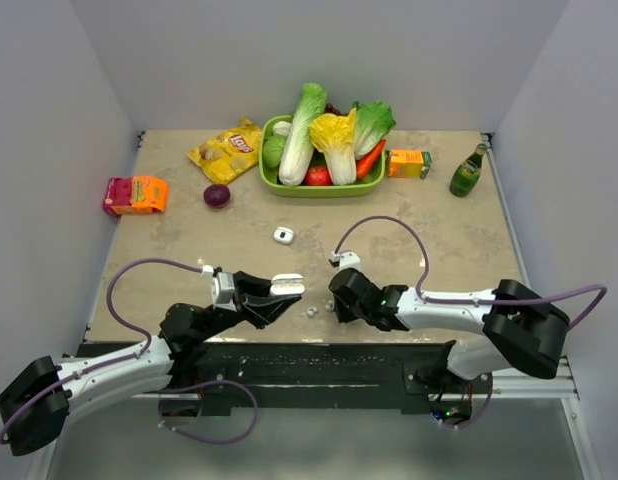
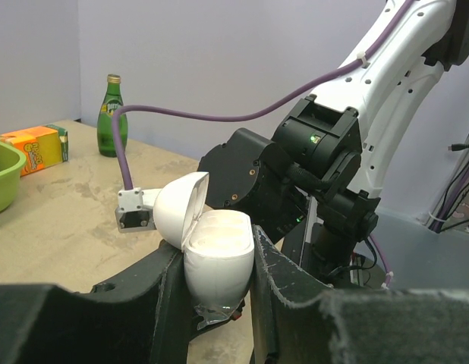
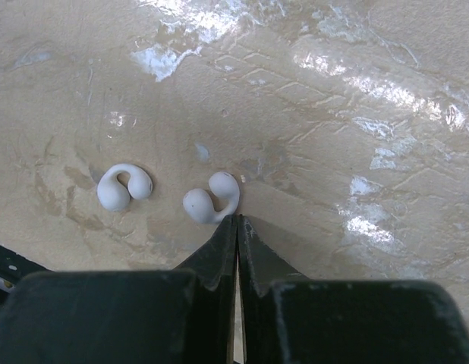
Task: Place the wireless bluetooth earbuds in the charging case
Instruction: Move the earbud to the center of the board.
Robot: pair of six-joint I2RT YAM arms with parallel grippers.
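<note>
The white charging case (image 2: 217, 262) stands upright between the black fingers of my left gripper (image 2: 219, 284), which is shut on it, with its lid (image 2: 177, 208) swung open; from above the case (image 1: 287, 286) sits near the table's front edge. Two white curved earbuds (image 3: 124, 186) (image 3: 212, 199) lie on the tabletop, seen from above as small specks (image 1: 311, 312) between the arms. My right gripper (image 3: 237, 218) is shut, its tips meeting at the bend of the nearer earbud and touching it. Nothing shows between the jaws.
A green basket (image 1: 272, 182) of vegetables stands at the back, with a chips bag (image 1: 227, 150), a purple onion (image 1: 217, 195), an orange-pink box (image 1: 135, 194), a juice box (image 1: 408, 163) and a green bottle (image 1: 467, 171). A small white object (image 1: 282, 235) lies mid-table.
</note>
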